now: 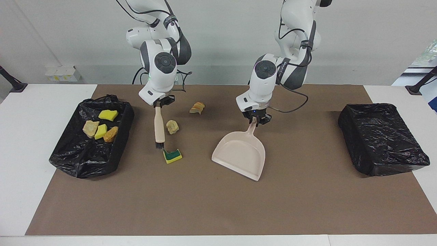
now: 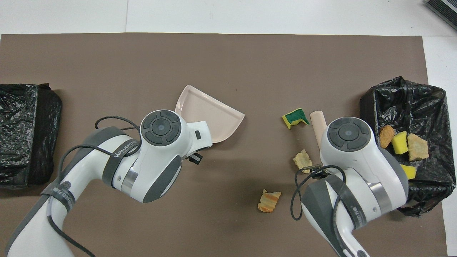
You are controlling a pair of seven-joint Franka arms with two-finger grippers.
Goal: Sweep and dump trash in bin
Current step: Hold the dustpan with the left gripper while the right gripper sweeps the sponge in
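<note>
Three light, soft-to-crumbly trash scraps [image 1: 172, 155] lie loose on the worktop near the brush [image 1: 158, 128] clamped in the right claw [image 1: 160, 102]; left claw [image 1: 256, 119] grips the dustpan [image 1: 240, 155] handle.

A beige plastic dustpan [image 2: 210, 116] juts out from under the left arm's white wrist, tilted. By the right arm's wrist lie a green-backed yellow sponge piece [image 2: 295, 117], a beige stone-like lump [image 2: 302, 160] and an orange-tan crusty chunk [image 2: 269, 200].
</note>
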